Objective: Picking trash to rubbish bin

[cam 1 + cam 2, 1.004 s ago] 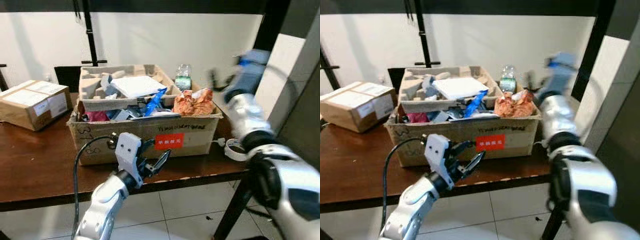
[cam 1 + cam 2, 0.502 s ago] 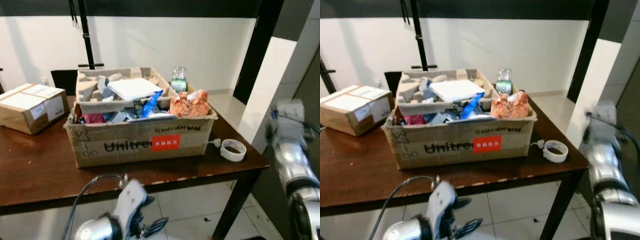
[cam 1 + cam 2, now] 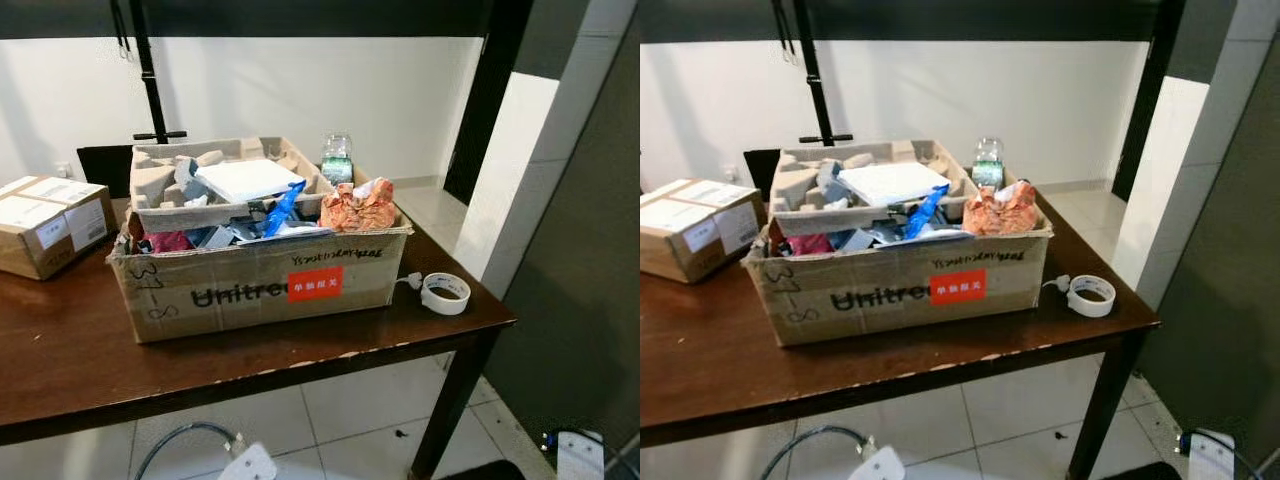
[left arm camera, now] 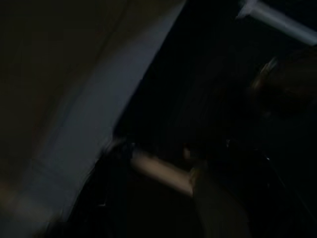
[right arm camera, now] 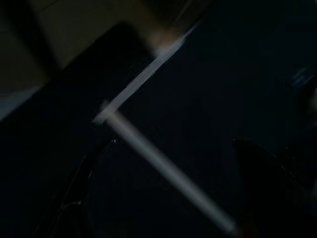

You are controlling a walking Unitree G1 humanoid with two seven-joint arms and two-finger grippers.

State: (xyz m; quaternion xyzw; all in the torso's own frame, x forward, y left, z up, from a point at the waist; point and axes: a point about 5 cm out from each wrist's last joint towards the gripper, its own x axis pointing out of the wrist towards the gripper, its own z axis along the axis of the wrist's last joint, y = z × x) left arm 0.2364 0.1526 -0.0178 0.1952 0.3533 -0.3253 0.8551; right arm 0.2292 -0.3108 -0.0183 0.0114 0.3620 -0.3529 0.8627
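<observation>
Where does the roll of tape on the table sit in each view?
Left eye view: roll of tape on the table's right end, right of the cardboard box.
Right eye view: same spot, right of the box.
Wrist views: too dark and blurred to tell.
Shared landmark: the box's red label.

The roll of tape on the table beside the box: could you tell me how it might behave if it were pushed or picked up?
The roll of tape lies flat on the table, so a push would probably slide it rather than roll it. It sits near the table's edge and might drop off. Its open ring and loose tail suggest something light and stiff, probably easy to pinch through the hole.
</observation>
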